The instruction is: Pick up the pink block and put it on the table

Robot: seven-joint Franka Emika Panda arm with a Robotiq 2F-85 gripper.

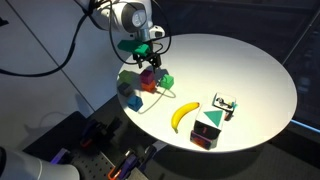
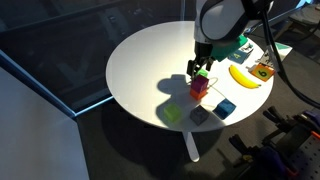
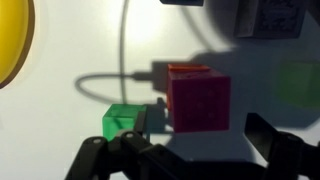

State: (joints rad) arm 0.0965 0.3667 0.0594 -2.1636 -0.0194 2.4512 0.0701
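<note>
A: Where is the pink block (image 3: 200, 100)?
B: It seems to sit on a red block (image 3: 188, 68), right under your gripper (image 3: 180, 142). The jaws are wide open, holding nothing.
A: What could go wrong?
B: The green cube (image 3: 125, 120) is just beside it. Come down crooked and you might bump that, or tip the pink block off.

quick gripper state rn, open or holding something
gripper: open, holding nothing; the pink block lies ahead of its fingers, not gripped
</note>
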